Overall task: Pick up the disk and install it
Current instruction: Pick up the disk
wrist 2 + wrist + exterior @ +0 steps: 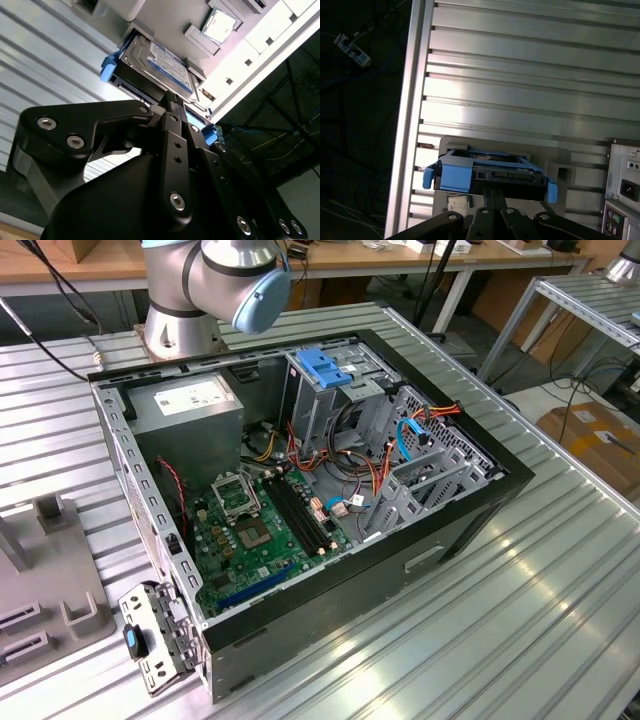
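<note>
1. Ribbed metal tabletop (pixel 520 620) fills the exterior view. On it stands an open computer case (pixel 400 575) with its green board (pixel 260 530) exposed, and benches and cables stand behind.
2. We see a white label on the grey power-supply box (pixel 190 405) and a white-and-blue label on the disk (pixel 162 62). We cannot make out the print on either.
3. In the first wrist view the disk (pixel 490 172) lies outside the case, in a grey holder (pixel 560 160) on the tabletop near its edge. Its blue side rails (pixel 455 175) are fitted.
4. The gripper (pixel 493 194) has its fingers drawn close together, and we see nothing between them. We cannot tell whether their tips touch the disk.
5. The arm (pixel 215 280) is cut off at the upper edge of the exterior view.
6. In the second wrist view the gripper's black body covers the disk's near end.
7. A blue latch (pixel 323 367) tops the grey cage inside the case.
</note>
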You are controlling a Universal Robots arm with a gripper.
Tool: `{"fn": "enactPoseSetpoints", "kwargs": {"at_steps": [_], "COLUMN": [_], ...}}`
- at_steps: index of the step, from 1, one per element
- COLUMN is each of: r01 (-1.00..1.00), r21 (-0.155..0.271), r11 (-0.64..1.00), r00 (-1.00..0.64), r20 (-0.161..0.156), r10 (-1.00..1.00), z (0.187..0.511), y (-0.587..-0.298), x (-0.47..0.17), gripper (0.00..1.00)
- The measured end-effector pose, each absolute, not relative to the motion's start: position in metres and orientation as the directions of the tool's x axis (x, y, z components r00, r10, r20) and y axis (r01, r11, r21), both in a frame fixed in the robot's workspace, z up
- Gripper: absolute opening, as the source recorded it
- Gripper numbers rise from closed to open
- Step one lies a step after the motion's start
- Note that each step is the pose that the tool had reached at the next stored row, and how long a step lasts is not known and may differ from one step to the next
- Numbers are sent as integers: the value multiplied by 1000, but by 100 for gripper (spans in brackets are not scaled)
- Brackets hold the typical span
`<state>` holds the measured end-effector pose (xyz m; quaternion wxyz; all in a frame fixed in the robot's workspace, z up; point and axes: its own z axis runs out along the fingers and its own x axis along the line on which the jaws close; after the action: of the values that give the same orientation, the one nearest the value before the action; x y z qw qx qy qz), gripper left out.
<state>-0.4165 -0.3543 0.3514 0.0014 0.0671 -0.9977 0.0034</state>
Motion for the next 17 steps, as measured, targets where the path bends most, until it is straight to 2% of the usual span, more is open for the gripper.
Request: {"fn": "enactPoseSetpoints", "kwargs": {"at_steps": [17], "r01": [-165], "r21": [-7], "r11": [986], "r00": [-986], "r20": [3], "r10": [-165], "z": [351], "y": [-354], "x": [-417], "gripper": [11]}}
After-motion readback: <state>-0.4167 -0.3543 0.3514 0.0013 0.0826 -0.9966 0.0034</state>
